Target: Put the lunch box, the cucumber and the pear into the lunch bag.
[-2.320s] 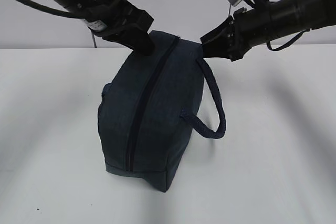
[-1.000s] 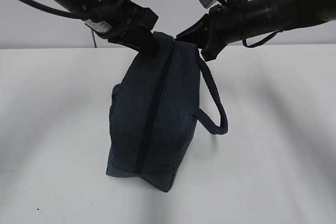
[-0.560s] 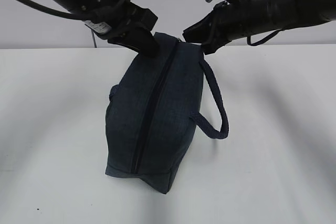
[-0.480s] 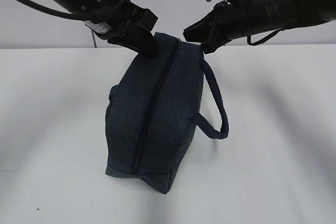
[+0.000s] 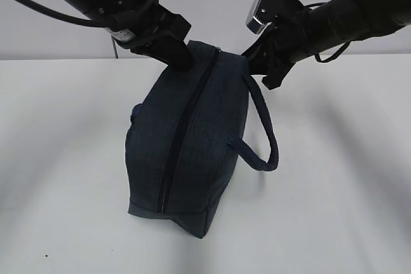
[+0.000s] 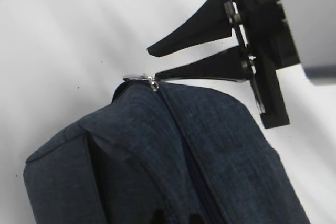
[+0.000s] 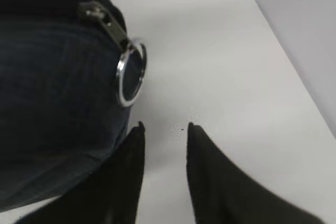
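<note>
While the right tool [image 7: 163, 127] gapes, the ring pull [image 7: 130, 72] hangs free beside it.

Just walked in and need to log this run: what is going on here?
Two robot arms are working at a dark navy lunch bag standing on a white table. The left pincer is shut on the fabric at the bag's top end, steadying it. The right pincer is open, with nothing between its tips, beside the silver ring pull of the zipper. The zipper looks closed along its whole length. No lunch box, cucumber or pear shows in any view.
</note>
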You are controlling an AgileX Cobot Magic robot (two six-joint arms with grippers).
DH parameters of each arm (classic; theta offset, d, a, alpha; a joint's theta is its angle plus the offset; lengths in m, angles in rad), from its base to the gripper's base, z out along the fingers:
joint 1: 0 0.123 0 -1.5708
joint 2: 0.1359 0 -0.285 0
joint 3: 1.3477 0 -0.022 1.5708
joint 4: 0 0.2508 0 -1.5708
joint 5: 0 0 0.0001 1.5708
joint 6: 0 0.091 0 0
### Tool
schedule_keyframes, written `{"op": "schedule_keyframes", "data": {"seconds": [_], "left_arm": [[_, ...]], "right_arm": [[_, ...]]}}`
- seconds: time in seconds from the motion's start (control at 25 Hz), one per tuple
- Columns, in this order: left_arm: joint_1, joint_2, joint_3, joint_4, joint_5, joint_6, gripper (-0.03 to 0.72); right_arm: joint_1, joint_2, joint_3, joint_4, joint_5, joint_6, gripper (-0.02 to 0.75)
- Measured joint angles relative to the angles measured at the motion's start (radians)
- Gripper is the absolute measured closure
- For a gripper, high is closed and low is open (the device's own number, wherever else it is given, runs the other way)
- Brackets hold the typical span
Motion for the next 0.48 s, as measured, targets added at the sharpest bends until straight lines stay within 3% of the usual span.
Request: {"op": "schedule_keyframes", "data": {"seconds": [0.08, 0.16, 0.48], "left_arm": [[0.0, 0.0, 0.0, 0.004, -0.004, 0.0, 0.673], [0.0, 0.0, 0.0, 0.005, -0.006, 0.0, 0.673], [0.0, 0.0, 0.0, 0.005, -0.007, 0.0, 0.673]], "right_arm": [[0.0, 0.0, 0.0, -0.007, 0.016, 0.009, 0.409], [0.0, 0.0, 0.0, -0.01, 0.029, 0.017, 0.352], [0.0, 0.0, 0.0, 0.087, 0.049, -0.003, 0.318]]}}
